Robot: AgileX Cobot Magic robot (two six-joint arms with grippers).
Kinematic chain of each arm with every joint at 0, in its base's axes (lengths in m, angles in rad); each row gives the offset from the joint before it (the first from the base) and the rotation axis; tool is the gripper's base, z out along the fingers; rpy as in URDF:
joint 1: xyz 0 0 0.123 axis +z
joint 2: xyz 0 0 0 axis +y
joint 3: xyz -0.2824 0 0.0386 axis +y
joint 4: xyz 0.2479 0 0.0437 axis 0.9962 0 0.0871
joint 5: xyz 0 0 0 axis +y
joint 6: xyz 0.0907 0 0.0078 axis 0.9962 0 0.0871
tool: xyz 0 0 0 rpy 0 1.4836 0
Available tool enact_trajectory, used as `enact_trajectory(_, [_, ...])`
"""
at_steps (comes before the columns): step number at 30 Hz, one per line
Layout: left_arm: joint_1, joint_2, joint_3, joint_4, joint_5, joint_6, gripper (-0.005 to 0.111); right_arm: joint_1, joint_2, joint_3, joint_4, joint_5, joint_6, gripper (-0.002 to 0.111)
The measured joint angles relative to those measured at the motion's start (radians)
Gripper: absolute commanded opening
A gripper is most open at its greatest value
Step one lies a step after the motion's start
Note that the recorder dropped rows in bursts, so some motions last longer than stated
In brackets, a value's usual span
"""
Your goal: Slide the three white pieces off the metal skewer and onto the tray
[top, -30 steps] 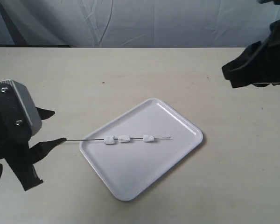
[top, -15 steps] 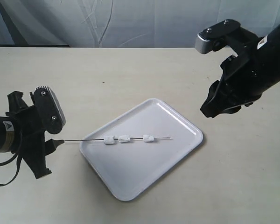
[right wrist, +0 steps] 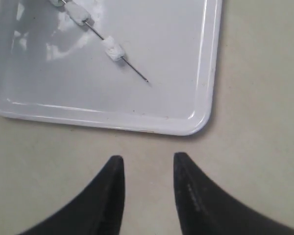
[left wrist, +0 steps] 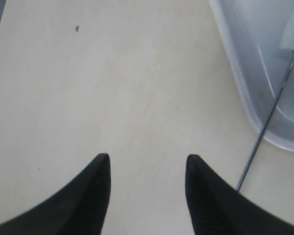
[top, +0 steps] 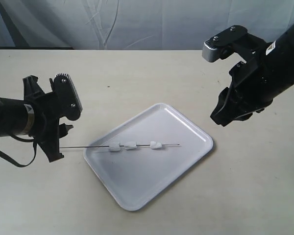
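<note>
The three white pieces sit threaded on the metal skewer, lying in the tray
Mid-frame, the skewer's bare end pokes left over the rim, just beside one finger of the left gripper but outside its wide, empty gap. The right gripper, at frame right, hangs off the tray's corner, fingers parted, holding nothing.

- plain cream table, matte, takes up most of the shot
- wrinkly pale blue-grey cloth hanging behind the table's far edge
- one tiny dark speck on the tabletop, left of middle, toward the back
</note>
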Motion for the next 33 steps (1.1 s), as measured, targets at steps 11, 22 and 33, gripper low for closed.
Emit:
enact_trajectory(11, [0.000,-0.092,-0.006,-0.106,0.031,-0.007,0.045,0.000,0.000,0.000,0.086,-0.059,-0.002,0.033])
enact_trajectory(22, [0.000,-0.184,-0.006,-0.364,-0.033,-0.242,0.045,0.000,0.000,0.000,0.102,-0.076,-0.002,0.033])
enact_trajectory(33, [0.000,-0.327,-0.061,-0.317,-0.449,-0.158,0.045,0.000,0.000,0.000,0.102,-0.081,-0.002,0.033])
